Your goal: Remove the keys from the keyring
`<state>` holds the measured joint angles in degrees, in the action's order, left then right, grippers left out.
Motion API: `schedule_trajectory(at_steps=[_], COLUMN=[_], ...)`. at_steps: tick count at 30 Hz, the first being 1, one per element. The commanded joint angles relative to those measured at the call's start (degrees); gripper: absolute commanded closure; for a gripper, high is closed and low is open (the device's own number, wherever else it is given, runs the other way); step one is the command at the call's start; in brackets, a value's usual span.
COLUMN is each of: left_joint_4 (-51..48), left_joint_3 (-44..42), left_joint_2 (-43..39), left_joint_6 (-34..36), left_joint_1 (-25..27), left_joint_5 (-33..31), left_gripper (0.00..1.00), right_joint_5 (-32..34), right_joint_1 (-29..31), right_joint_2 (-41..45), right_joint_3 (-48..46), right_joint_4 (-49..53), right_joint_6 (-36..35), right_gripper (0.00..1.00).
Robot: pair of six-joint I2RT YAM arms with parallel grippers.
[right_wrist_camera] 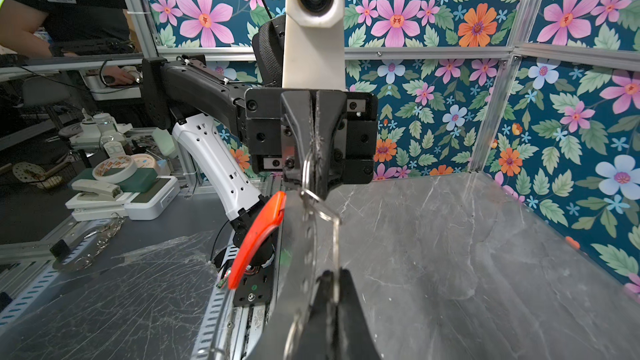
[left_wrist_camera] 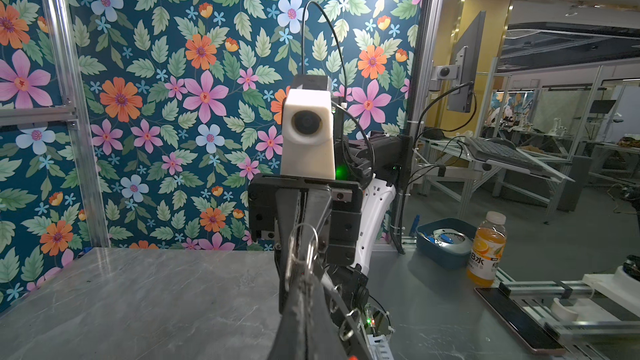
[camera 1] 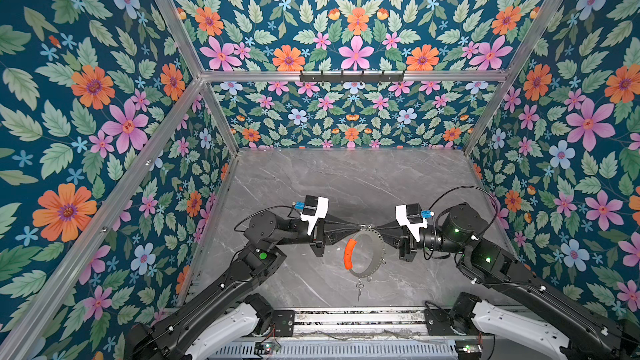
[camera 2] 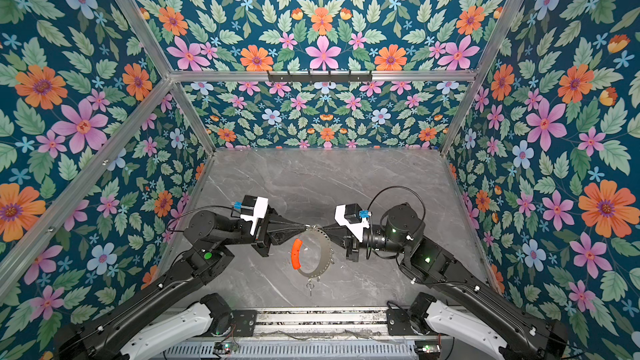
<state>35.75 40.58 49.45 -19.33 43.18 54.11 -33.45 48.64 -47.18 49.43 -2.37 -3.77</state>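
Meeting nose to nose at lower centre in both top views, the left gripper point(camera 1: 360, 227) and right gripper point(camera 1: 375, 228) pinch the keyring point(camera 1: 377, 261), keys point(camera 1: 359, 289) dangling above the table point(camera 1: 311, 181).

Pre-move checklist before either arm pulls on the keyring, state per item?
1. Left claw shut at the top of the keyring: ok; exactly what it pinches, band or small split ring: cannot tell.
2. Right claw shut at the same spot, tips almost meeting the left's: ok.
3. Keyring lifted, hanging between the claws with the red sleeve on the left arm's side: ok.
4. Key dangling from the lowest point, not removed: not ok.
5. Right claw holds a key rather than the band: cannot tell; a thin metal piece runs into its tips.
6. Marble tabletop bare under the ring: ok.
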Motion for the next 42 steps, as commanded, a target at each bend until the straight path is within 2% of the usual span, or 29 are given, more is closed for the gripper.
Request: schedule_trajectory(at_steps=[1, 10, 11, 12, 13, 14, 16, 22, 27, 32, 36, 42], left_joint_4=[-1.09, -1.01, -1.37, -2.09, -3.11, -4.24, -7.00, -15.39, -20.22, -28.00, -29.29, -29.09], left_joint_3=[0.81, 1.01, 1.40, 1.73, 2.10, 2.43, 3.09, 5.49, 7.27, 9.88, 10.69, 11.74], left_joint_2=[-0.45, -0.58, -0.50, -0.41, -0.49, -0.62, -0.93, -2.03, -2.25, -2.47, -2.21, -1.08], left_joint_6=[2.14, 0.74, 0.85, 1.09, 1.67, 2.26, 3.95, 8.30, 10.21, 15.49, 16.69, 17.38], left_joint_1=[-0.05, -0.08, -0.08, -0.03, -0.10, -0.03, -0.07, -0.03, -0.04, -0.05, -0.07, -0.11], left_joint_5=[-0.71, -1.85, -1.66, -1.63, -1.68, -1.78, -2.07, -2.78, -2.01, 0.13, 2.70, 9.11], left_gripper=[1.00, 1.00, 1.00, 1.00, 1.00, 1.00, 1.00, 1.00, 1.00, 1.00, 1.00, 1.00], right_joint_5=[3.22, 12.90, 14.53, 15.69, 17.00, 17.84, 19.59, 25.75, 25.57, 28.79, 24.29, 6.22], right_joint_1=[1.04, 6.84, 7.67, 8.02, 8.24, 8.26, 8.24, 8.29, 8.27, 8.26, 8.18, 3.77], right_joint_2=[0.20, -0.28, -0.52, -0.71, -0.72, -0.44, 0.38, 3.70, 3.98, 3.99, 4.11, 3.58], right_joint_3=[1.55, 3.83, 3.89, 4.09, 4.05, 3.64, 2.82, 0.79, 0.94, 1.37, 1.11, 1.02], right_joint_4=[4.10, 10.56, 10.96, 11.42, 11.60, 11.21, 10.58, 9.29, 8.25, 7.24, 8.08, 9.66], right_joint_6=[-3.31, -10.99, -11.53, -11.90, -11.96, -11.81, -11.61, -10.52, -9.24, -5.93, -5.77, -4.71], right_gripper=[1.00, 1.00, 0.94, 0.82, 0.66, 0.57, 0.50, 0.46, 0.44, 0.44, 0.43, 0.41])
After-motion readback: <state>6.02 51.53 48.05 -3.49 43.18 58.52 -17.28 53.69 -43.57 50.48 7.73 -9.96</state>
